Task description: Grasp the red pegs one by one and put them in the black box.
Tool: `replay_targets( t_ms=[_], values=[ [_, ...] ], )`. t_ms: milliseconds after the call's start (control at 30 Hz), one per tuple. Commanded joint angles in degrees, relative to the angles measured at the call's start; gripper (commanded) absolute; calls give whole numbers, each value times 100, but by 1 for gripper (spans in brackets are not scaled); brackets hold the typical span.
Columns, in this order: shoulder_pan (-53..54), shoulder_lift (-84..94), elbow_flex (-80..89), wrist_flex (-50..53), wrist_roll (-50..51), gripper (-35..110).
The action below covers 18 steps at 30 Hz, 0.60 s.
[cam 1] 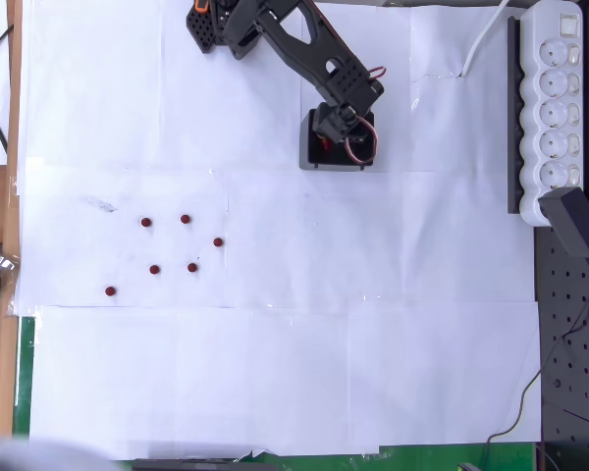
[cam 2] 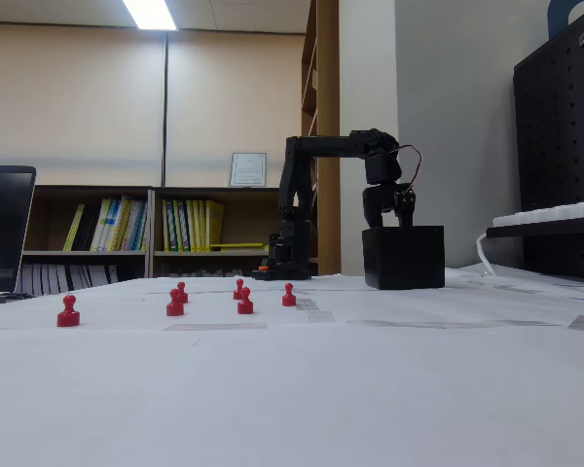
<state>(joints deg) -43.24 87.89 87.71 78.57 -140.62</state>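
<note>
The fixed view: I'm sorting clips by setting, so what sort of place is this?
Likely an office or lab: bookshelves with books, ceiling strip light, a pegboard beside the paper-covered table.

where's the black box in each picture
Overhead view: the black box sits at top centre, under the gripper.
Fixed view: the black box stands right of centre, below the gripper.
Shared landmark: the white power strip, right of the box in both.
</note>
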Motion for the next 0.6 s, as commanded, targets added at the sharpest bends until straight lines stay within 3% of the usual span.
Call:
replay_targets(
  t_ms=[0,167,300,400,567],
  values=[
    [281,-1266,580,220,97,12],
    [1213,-2426,879,167,554,13],
    [2057,-3103,-211,-53,1468,12],
    [2971,-3322,-1477,-888,2320,12],
    [4271,-3146,-3595,-3322,3665,12]
  ],
)
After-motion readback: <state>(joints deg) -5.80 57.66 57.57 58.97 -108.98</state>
